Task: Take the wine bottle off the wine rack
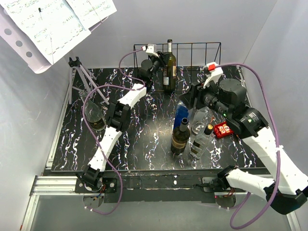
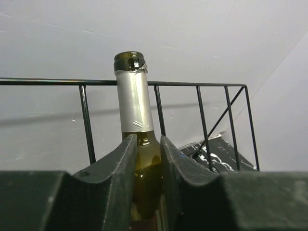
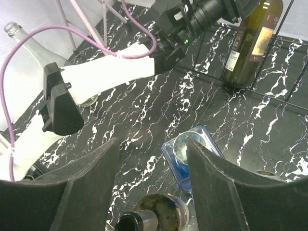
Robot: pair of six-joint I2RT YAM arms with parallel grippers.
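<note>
- While the wine bottle (image 1: pixel 169 67) stands upright in the left end of the wine rack (image 1: pixel 202 45), the left fingers (image 2: pixel 120 178) are nearly closed just in front of its shoulder, just below the silver foil on its neck.
- Seen from the left wrist, the bottle's dark mouth rises above the rack's top rail, and thin black upright bars run off behind it to the right.
- The rack sits at the far edge of the black, white-veined desk (image 1: pixel 144 144), close to the pale back wall.
- The left arm (image 1: pixel 113 125) reaches diagonally from its base at the near left across the desk to the rack.
- The right fingers (image 3: pixel 86 187) stand apart with nothing gripped between them, and they hover over a cluster of bottles on the right half of the desk, well apart from the rack.
- Below the gap between them is the open mouth of a blue bottle (image 3: pixel 185 154), and nearer the camera is the top of a dark bottle (image 3: pixel 156 216).
- From above, a clear bottle (image 1: pixel 201 140) stands just beside the dark one, on its right, and a red packet (image 1: pixel 223 129) lies near them.
- Another glass bottle (image 1: pixel 95 118) is near the desk's left edge, beside the left arm; I cannot tell whether it stands or leans.
- A music stand (image 1: pixel 79 79) has its legs on the far left corner, and its sheet music (image 1: pixel 48 24) fills the top left of the overhead view.
</note>
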